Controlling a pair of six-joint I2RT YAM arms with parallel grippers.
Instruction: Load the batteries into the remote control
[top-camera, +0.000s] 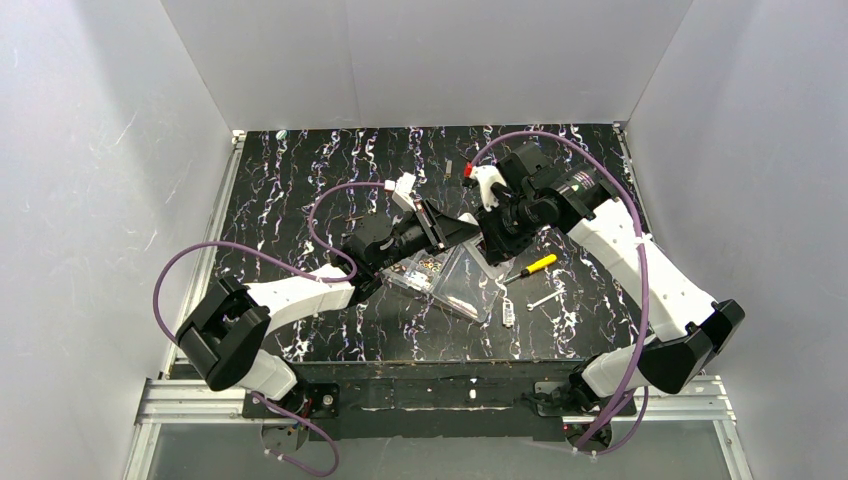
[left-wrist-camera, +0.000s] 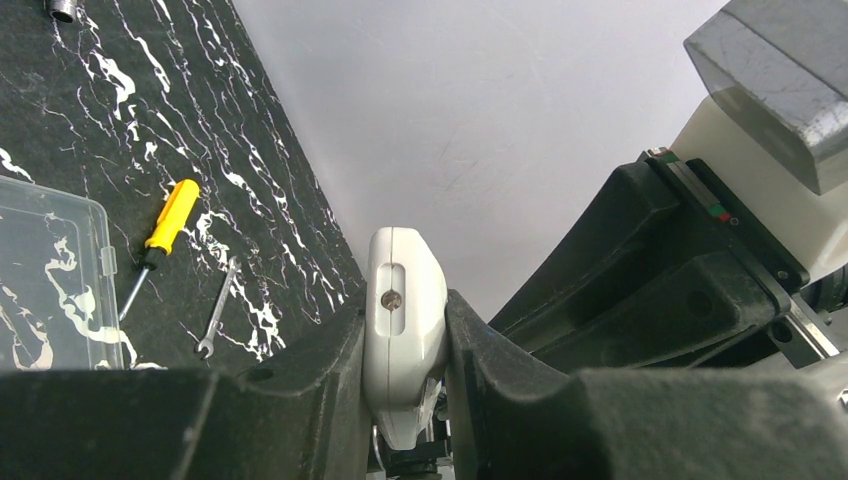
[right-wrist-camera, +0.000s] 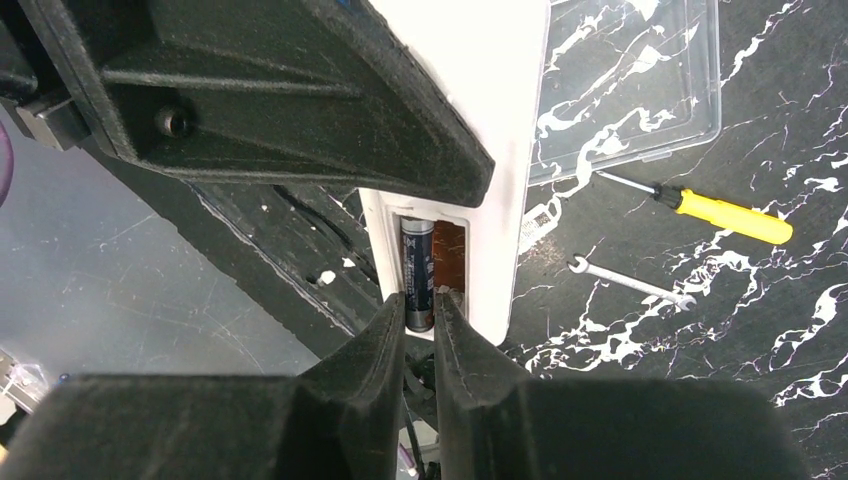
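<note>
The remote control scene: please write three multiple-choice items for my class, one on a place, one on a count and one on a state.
1. Where does the yellow screwdriver lie?
A. inside the clear box
B. on the table, beside the clear box
C. across the remote control

2. The open compartment of the remote control holds:
A. no battery
B. one battery
C. two batteries

3. What is the left gripper doing?
A. hanging open over the table
B. shut on the screwdriver
C. shut on the remote control

Answers:
1. B: the screwdriver rests on the marbled top, just outside the box's edge.
2. B: one dark cell fills one slot and the slot next to it is bare.
3. C: its two black fingers press against both sides of the white bar.
</note>
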